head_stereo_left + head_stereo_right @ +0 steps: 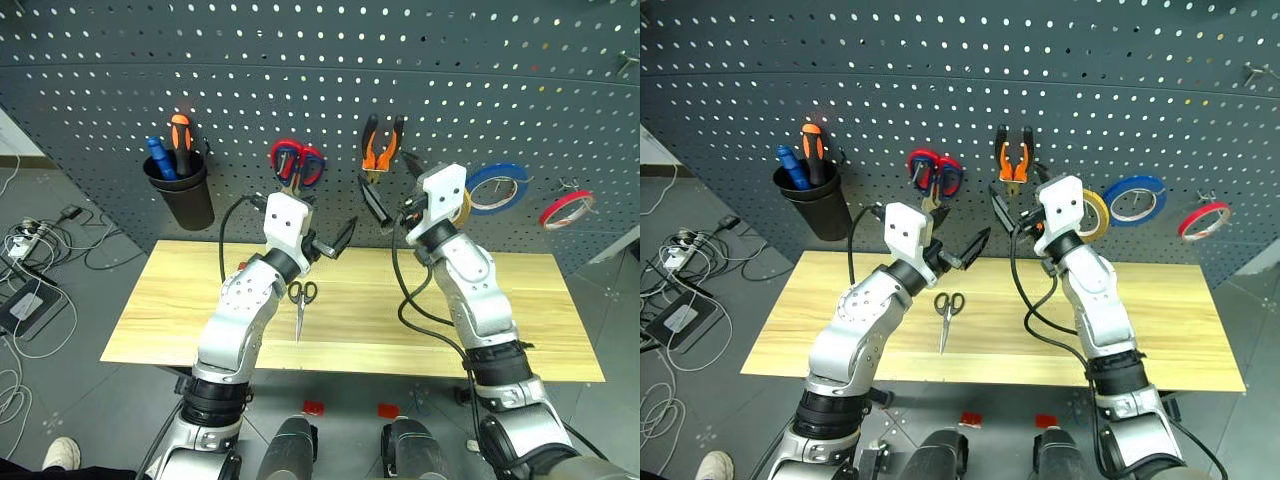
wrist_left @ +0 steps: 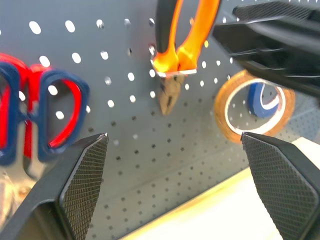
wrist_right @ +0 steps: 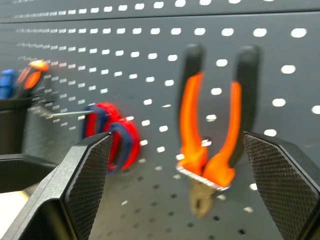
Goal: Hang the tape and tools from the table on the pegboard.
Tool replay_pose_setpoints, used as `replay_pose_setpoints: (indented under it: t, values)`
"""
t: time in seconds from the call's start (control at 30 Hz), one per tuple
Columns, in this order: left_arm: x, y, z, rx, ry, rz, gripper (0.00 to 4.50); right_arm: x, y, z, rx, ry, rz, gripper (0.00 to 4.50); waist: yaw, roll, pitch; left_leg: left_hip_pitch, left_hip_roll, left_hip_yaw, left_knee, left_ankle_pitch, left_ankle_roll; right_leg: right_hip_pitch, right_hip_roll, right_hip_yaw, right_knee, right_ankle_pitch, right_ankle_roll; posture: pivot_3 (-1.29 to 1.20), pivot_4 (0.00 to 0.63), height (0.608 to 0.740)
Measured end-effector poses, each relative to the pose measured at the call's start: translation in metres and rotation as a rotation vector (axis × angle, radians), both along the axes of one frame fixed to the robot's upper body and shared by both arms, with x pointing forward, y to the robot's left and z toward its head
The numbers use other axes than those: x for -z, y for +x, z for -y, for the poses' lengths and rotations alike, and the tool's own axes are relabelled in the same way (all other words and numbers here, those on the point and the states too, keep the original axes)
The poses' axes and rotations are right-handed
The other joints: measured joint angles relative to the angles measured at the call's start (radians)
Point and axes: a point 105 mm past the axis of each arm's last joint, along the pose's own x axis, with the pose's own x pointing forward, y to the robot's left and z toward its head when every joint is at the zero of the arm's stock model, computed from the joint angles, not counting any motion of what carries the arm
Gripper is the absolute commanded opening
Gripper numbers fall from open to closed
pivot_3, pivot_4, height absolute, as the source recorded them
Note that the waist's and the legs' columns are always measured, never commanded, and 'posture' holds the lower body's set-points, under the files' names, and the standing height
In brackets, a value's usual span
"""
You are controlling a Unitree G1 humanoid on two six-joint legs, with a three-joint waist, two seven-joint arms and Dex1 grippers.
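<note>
Nearest me, low centre of the head view: the bench, pale wood with visible grain, flat and matte. On it, just left of centre, lie the black-handled scissors, blades shut and pointing toward me, loops toward the board. A small red thing shows at my left forearm's edge; I cannot tell what it is.

Judgement on handling: scissors are light, rigid steel with smooth plastic loops. They lie flat, so a pinch across the pivot or shank should lift them. The blades would be slippery. One loop must stay free to go over a hook.

Mid-frame, above the bench: my left end effector, fingers spread wide, nothing between them. My right end effector, likewise wide apart and empty. Pads are black with a cross-hatched grip texture.

Farthest, filling the upper frame: the pegboard, dark grey, regular small holes.

- Pliers, orange-and-black handles, hang nose down at upper centre.
- Tan tape, thin translucent ring, hangs right of centre, just behind my right wrist.
- Left of the pliers, red-handled scissors.
- Right: blue tape roll, red tape roll.
- Left: black cup holding screwdrivers.
</note>
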Motion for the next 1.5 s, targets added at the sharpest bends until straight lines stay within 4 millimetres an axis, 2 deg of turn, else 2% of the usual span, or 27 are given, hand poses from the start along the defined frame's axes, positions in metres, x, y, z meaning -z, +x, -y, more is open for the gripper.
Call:
replay_pose_setpoints:
  t: [0.07, 0.17, 0.23, 0.4, 0.47, 0.53, 0.73, 0.9, 1.1, 1.23, 1.33, 1.47, 1.5]
  values:
    - [0.009, -0.002, 0.000, -0.008, 0.011, -0.034, 4.50, 0.009, -0.006, 0.006, -0.018, -0.046, -0.033, 4.44, 0.002, 0.000, 0.000, 0.001, 0.000, 0.000, 0.000, 0.000, 0.001, 0.003, 0.000, -0.001, -0.001, 0.000, 0.000, 0.11, 0.237, 0.740]
    - [0.045, -0.002, -0.016, -0.122, 0.074, -0.165, 4.50, 0.033, -0.022, 0.014, -0.114, -0.165, -0.112, 4.44, 0.001, 0.000, 0.014, 0.012, 0.000, -0.001, -0.002, -0.005, 0.008, 0.014, 0.000, 0.000, -0.003, 0.000, 0.000, 0.10, 0.261, 0.740]
    - [0.062, -0.003, -0.025, -0.178, 0.102, -0.230, 4.50, 0.045, -0.033, 0.012, -0.183, -0.229, -0.147, 4.44, -0.003, 0.000, 0.025, 0.014, 0.000, -0.001, -0.002, -0.005, 0.009, 0.015, 0.000, 0.001, -0.002, 0.000, 0.000, 0.09, 0.284, 0.740]
    - [0.095, -0.007, -0.038, -0.307, 0.148, -0.389, 4.50, 0.091, -0.072, 0.012, -0.407, -0.397, -0.274, 4.44, -0.007, -0.004, 0.064, 0.014, 0.000, -0.002, 0.000, -0.005, 0.009, 0.016, 0.000, 0.001, -0.002, 0.000, 0.000, 0.07, 0.347, 0.740]
    - [0.110, -0.010, -0.044, -0.348, 0.183, -0.453, 4.50, 0.097, -0.080, 0.012, -0.453, -0.413, -0.297, 4.44, -0.014, -0.006, 0.084, 0.014, 0.000, -0.002, 0.000, -0.005, 0.009, 0.016, -0.001, 0.002, -0.001, 0.000, 0.000, 0.06, 0.369, 0.740]
    - [0.119, -0.013, -0.049, -0.375, 0.212, -0.499, 4.50, 0.093, -0.087, 0.009, -0.492, -0.413, -0.284, 4.44, -0.023, -0.007, 0.109, 0.014, 0.001, -0.003, 0.001, -0.005, 0.009, 0.015, -0.001, 0.002, -0.001, 0.000, 0.000, 0.05, 0.394, 0.740]
    - [0.129, -0.016, -0.057, -0.411, 0.256, -0.554, 4.50, 0.089, -0.090, 0.004, -0.519, -0.413, -0.272, 4.44, -0.026, -0.010, 0.159, 0.013, 0.002, -0.003, 0.001, -0.005, 0.009, 0.014, -0.001, 0.001, 0.000, 0.000, 0.000, 0.04, 0.440, 0.740]
    - [0.135, -0.018, -0.055, -0.412, 0.305, -0.574, 4.50, 0.086, -0.087, 0.000, -0.522, -0.405, -0.280, 4.44, -0.025, -0.011, 0.194, 0.012, 0.002, -0.002, 0.002, -0.005, 0.009, 0.014, -0.002, 0.001, 0.001, 0.000, 0.000, 0.02, 0.468, 0.740]
    - [0.131, -0.014, -0.058, -0.446, 0.340, -0.555, 4.50, 0.087, -0.087, 0.000, -0.520, -0.398, -0.318, 4.44, -0.026, -0.010, 0.224, 0.012, 0.003, -0.002, 0.002, -0.005, 0.009, 0.013, -0.002, 0.001, 0.001, 0.000, 0.000, 0.00, 0.492, 0.740]
    - [0.129, -0.013, -0.061, -0.461, 0.295, -0.573, 4.50, 0.087, -0.087, 0.000, -0.518, -0.390, -0.331, 4.44, -0.027, -0.009, 0.234, 0.012, 0.003, -0.002, 0.002, -0.005, 0.009, 0.013, -0.003, 0.001, 0.001, 0.000, 0.000, 0.00, 0.502, 0.740]
    - [0.128, -0.011, -0.061, -0.448, 0.271, -0.579, 3.98, 0.086, -0.085, 0.001, -0.509, -0.380, -0.343, 4.50, -0.027, -0.009, 0.241, 0.012, 0.003, -0.002, 0.002, -0.005, 0.009, 0.013, -0.003, 0.001, 0.001, 0.000, 0.000, 0.00, 0.509, 0.740]
    - [0.126, -0.008, -0.059, -0.427, 0.258, -0.575, 2.85, 0.085, -0.084, 0.002, -0.503, -0.371, -0.353, 4.50, -0.026, -0.008, 0.247, 0.012, 0.003, -0.002, 0.001, -0.005, 0.009, 0.013, -0.003, 0.001, 0.001, 0.000, 0.000, 0.00, 0.509, 0.740]
    - [0.126, -0.008, -0.059, -0.425, 0.255, -0.573, 2.46, 0.085, -0.083, 0.003, -0.498, -0.371, -0.355, 4.50, -0.026, -0.008, 0.248, 0.012, 0.003, -0.002, 0.001, -0.005, 0.009, 0.013, -0.003, 0.001, 0.001, 0.000, 0.000, 0.01, 0.508, 0.740]
